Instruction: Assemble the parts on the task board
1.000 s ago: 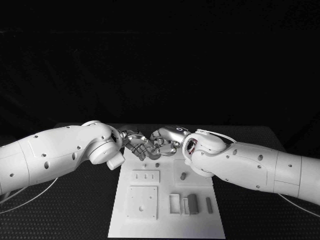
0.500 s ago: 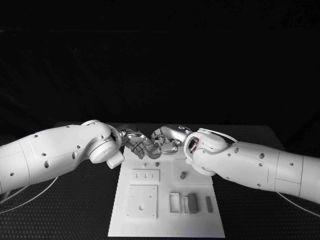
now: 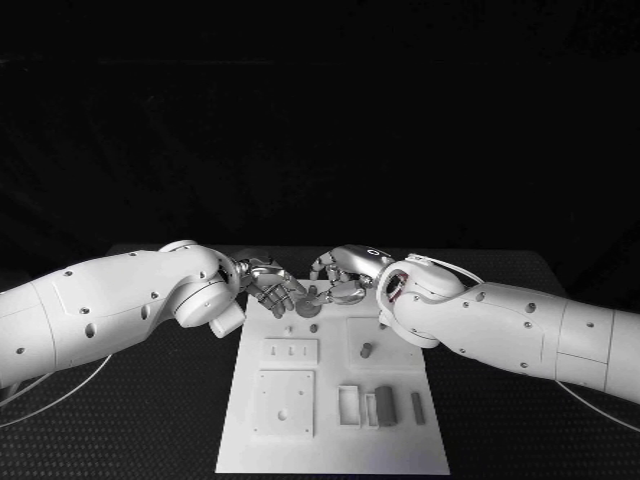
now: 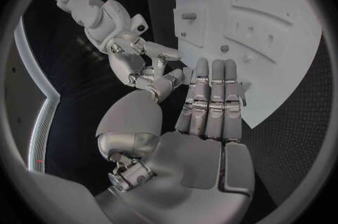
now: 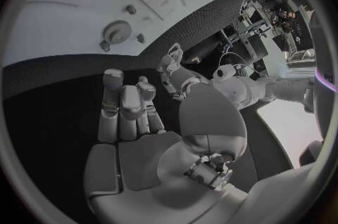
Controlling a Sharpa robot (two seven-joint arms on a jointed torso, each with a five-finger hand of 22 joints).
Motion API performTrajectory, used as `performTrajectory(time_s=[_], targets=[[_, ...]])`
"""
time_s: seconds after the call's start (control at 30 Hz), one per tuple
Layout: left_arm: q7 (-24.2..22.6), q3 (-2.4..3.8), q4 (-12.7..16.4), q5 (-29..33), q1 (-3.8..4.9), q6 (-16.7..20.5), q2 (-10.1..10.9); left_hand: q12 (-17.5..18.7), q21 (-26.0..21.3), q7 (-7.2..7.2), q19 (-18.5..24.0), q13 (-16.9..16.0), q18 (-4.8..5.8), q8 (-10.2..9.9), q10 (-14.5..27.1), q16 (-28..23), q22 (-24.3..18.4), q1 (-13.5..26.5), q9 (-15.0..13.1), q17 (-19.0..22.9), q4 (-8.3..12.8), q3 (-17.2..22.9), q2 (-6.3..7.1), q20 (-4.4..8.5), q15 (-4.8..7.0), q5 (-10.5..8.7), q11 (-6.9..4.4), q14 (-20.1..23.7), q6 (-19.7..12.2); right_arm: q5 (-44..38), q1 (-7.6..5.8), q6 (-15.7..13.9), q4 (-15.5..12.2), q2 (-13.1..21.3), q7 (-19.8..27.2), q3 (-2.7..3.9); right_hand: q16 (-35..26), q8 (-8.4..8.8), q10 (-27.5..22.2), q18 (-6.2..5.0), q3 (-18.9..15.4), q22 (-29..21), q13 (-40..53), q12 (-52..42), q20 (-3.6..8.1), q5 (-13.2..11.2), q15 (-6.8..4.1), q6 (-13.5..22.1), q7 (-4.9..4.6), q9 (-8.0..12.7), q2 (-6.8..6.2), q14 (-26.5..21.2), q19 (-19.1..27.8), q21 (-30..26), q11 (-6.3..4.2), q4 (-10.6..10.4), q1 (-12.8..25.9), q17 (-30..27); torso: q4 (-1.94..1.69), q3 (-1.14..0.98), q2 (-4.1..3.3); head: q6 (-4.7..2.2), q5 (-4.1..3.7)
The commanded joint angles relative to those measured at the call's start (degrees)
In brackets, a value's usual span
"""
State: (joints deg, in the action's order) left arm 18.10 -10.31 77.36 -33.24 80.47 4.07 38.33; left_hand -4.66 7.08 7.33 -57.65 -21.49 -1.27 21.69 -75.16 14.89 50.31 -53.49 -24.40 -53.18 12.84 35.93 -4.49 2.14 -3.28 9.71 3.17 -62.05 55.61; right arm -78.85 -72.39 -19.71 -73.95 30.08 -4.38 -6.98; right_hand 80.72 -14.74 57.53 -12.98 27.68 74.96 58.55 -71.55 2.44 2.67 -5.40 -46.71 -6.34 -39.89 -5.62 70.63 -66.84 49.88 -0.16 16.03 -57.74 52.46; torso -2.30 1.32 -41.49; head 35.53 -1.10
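With the grey parts (image 3: 385, 405) lying loose on the near end of the white board (image 3: 335, 455) on the desk (image 3: 147, 420), well short of both, the left robot hand (image 3: 274, 290) and right robot hand (image 3: 346, 278) hung released and empty over the far end, so each should have drawn back toward a part and closed squarely across it before lifting.

no text, label, brand, number or sign can be read anywhere; the white board (image 3: 335, 440), its small grey pieces and both arms carry no legible marking
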Motion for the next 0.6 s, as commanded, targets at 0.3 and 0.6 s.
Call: performTrajectory(time_s=[0.3, 0.6], targets=[[4.47, -0.29, -0.11, -6.64, -0.02, -0.82, -0.08, -0.68, 0.52, -0.64, -0.59, -0.89, 0.11, 0.57, -1.53, 0.39, 0.87, 1.49, -0.87, -1.26, 0.58, -0.19, -0.75, 0.60, 0.40, 1.93, -0.54, -1.42, 1.76, 10.45, -0.62, -5.74, 7.00, 1.50, 5.02, 0.11, -0.59, 0.80, -1.91, -2.02, 1.06, -0.08, -0.16, 0.58, -0.23, 0.05, 0.70, -2.50, -1.72, 0.50, 0.15, -0.24, -0.13, -0.59, 1.75, -0.33, -0.11, -0.18, 0.05, -0.01, 0.03, 0.02, 0.33], [7.86, -2.51, 0.52, -11.80, -0.23, -0.61, -0.32, -2.72, 1.53, -1.93, -2.61, -3.10, 0.13, 1.56, -3.92, 1.48, 2.83, 5.88, -3.08, -4.34, 2.07, -0.16, -1.16, 1.75, 1.52, 7.59, -1.85, -3.63, 4.30, 13.75, -1.76, -5.76, 13.07, 1.62, 5.49, 2.00, -1.37, 1.32, -2.51, -2.01, 1.19, -0.12, -0.38, 0.95, -0.75, 0.05, 0.91, -2.38, -1.93, 0.82, 0.86, -1.00, 0.78, -1.27, 1.96, -0.21, 0.41, -0.48, -0.02, -0.09, -0.02, 0.78, 0.36]])
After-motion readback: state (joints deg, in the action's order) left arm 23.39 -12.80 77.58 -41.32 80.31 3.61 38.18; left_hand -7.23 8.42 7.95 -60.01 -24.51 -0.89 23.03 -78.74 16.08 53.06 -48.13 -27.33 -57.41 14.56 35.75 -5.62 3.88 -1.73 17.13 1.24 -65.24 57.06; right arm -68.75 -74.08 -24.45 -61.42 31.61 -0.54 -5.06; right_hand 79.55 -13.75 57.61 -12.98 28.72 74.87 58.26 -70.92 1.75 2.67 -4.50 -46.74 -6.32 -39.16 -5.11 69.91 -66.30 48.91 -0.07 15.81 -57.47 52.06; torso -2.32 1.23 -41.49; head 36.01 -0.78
